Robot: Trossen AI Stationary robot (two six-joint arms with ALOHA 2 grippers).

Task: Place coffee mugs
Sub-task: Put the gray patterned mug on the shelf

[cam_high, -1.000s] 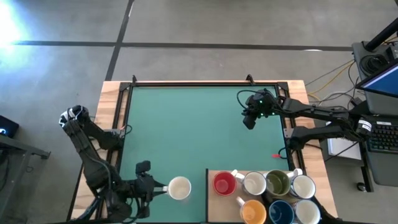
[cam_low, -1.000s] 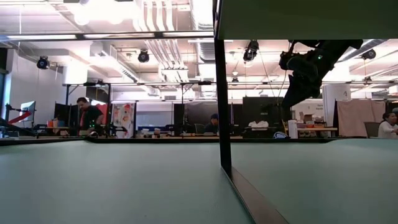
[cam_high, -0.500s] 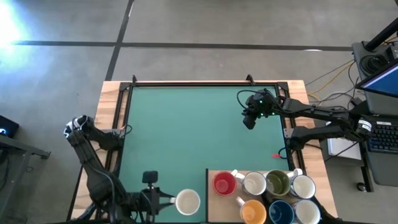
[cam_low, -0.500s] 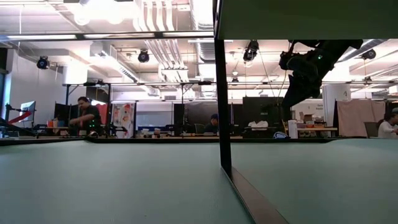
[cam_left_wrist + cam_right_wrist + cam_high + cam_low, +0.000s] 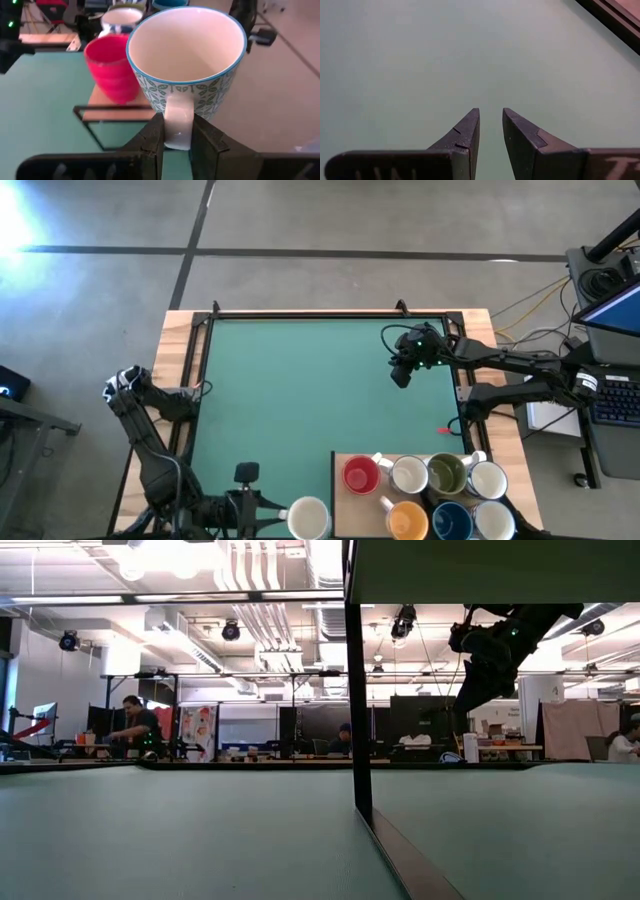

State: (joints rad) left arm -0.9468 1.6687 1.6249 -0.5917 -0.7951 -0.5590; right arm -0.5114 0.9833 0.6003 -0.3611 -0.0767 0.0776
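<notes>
Your left pincer [image 5: 176,142] is clamped on the white mug [image 5: 187,60] by its handle; keep it level, set it down clear of the red mug [image 5: 111,67] just ahead. Right pincer [image 5: 490,131] idle, slightly parted.

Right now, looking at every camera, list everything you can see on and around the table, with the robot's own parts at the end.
Patterned mug: one, white with teal leaf print and blue rim, held by its handle at the near table edge, beside the board.
Mugs on the board: six; red, white, olive-inside, white, orange, dark blue; a seventh white one at the corner.
Wooden board: one, tan, near right of the table.
Table mat: one, green, black-framed.
People: several, far in the room behind.
Left claw: dark, shut on the patterned mug's handle.
Right claw: dark, raised over the far right mat, holding nothing, narrow gap between the fingers.
</notes>
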